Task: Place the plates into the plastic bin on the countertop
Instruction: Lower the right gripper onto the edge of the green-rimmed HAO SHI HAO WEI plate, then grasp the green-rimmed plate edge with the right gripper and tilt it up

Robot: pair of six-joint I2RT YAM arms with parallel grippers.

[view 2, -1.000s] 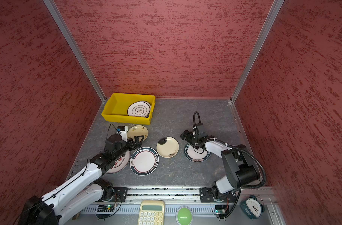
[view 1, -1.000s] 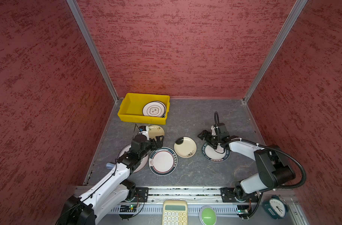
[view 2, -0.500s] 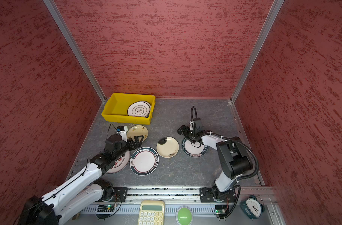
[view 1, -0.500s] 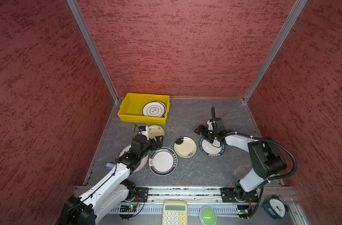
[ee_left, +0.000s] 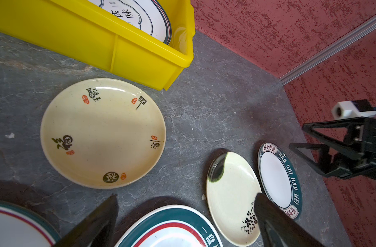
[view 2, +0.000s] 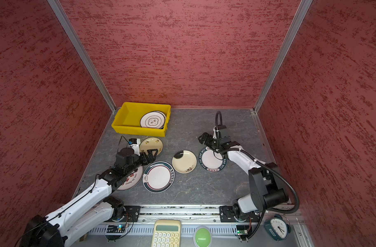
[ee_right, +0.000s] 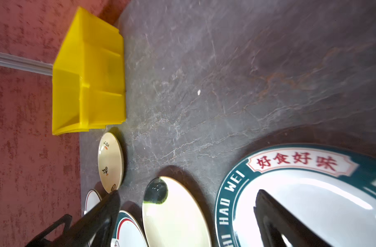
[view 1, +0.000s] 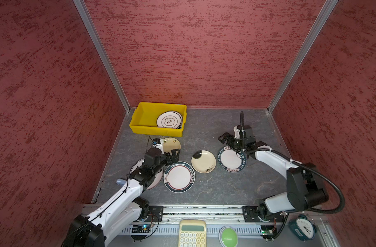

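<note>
Between a cream plate (view 1: pixel 172 144) marked with dark calligraphy and red seals and a green-banded white plate (view 1: pixel 179 177), the left gripper (view 1: pixel 176 154) hangs with its black fingers spread wide and nothing between them. Across the countertop (view 1: pixel 214 188), the right gripper (view 1: pixel 224 138) is likewise spread and empty. It sits over the far rim of a teal-rimmed plate (view 1: pixel 232 159), whose glossy white centre is ringed by pale lettering and a red-character panel.

Between those two lies a smaller blotched plate (view 1: pixel 203 161), cream and oval-looking from the wrist views, with a black smear at one edge and a dark floral sprig at the other. It lies just beside the teal-rimmed one. A red-lettered plate (view 2: pixel 131 179) is partly hidden under the left arm.

All five look smooth, shallow and shiny, and lie flat on the dark grey, pale-veined stone surface.

The plastic bin (view 1: pixel 144 128) stands in the far left corner. It is bright yellow, with ribbed outer walls and a rolled rim. Stacked white plates (view 1: pixel 169 119) lean at its right end, the top one carrying a scalloped dark outline.
</note>
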